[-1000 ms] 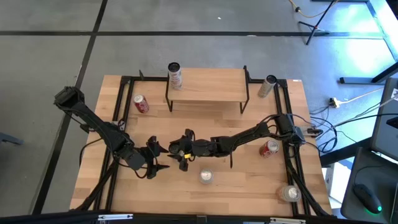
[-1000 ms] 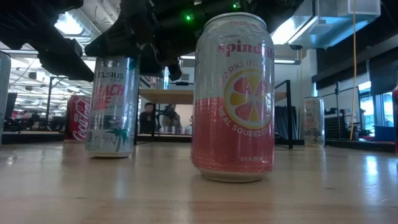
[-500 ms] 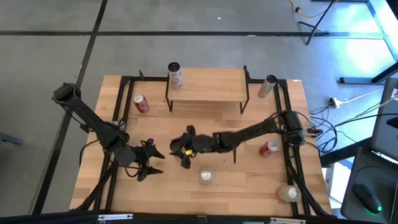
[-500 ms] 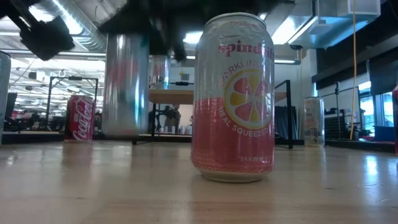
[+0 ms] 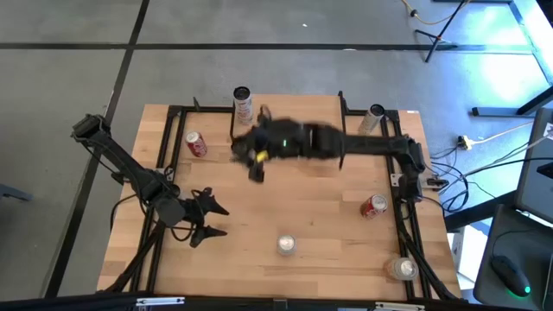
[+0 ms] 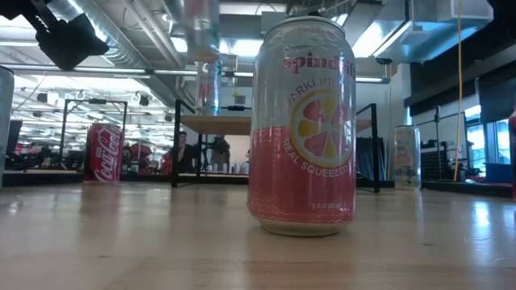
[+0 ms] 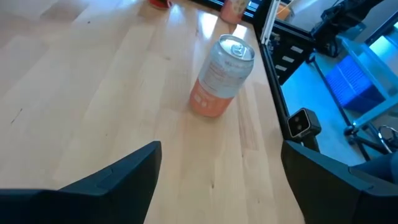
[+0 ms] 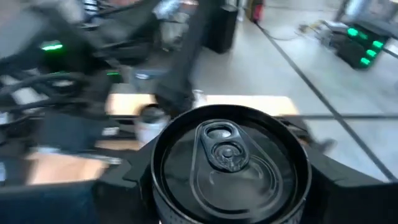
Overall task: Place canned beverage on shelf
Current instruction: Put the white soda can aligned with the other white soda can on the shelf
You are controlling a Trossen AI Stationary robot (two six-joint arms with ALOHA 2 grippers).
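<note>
— Where's the can?
— Clamped in the right gripper (image 5: 256,155), black-topped can (image 8: 231,163) above the shelf (image 5: 298,117)'s front left edge.
— And the left?
— Left gripper (image 5: 207,218) spread apart over open tabletop (image 5: 328,216).

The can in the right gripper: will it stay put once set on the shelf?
The can looks smooth, so it may slip in the right gripper. Tall and narrow, it may tip near the edge of the shelf. On its side, it would likely roll.

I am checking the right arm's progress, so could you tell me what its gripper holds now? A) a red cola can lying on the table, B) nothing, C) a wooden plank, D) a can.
D: the right wrist view shows the right gripper clamped around a can, carried over the shelf.
</note>
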